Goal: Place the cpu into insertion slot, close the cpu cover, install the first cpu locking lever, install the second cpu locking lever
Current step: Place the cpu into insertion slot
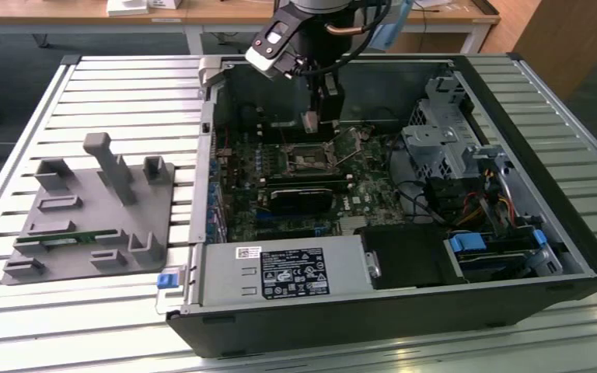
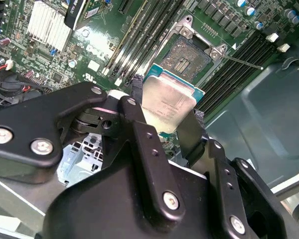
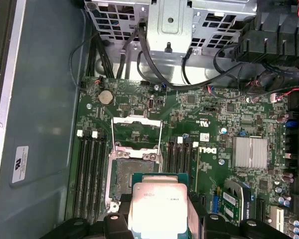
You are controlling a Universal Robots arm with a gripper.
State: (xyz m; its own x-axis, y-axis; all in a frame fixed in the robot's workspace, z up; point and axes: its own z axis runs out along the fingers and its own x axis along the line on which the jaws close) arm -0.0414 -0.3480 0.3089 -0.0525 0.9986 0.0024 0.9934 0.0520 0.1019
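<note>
Arm (image 1: 325,47) reaches straight down into the open computer case (image 1: 403,322). The gripper (image 2: 167,105) is clamped on two edges of the cpu (image 2: 172,99), which hangs clear above the insertion slot (image 2: 192,55). In the first wrist view, the cpu cover (image 3: 136,131) lies swung open beyond the slot.

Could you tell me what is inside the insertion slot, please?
The dark, silver-rimmed square insertion slot shows bare contacts, no chip. The flat silver-topped cpu, clamped in the black gripper, covers one edge.
</note>
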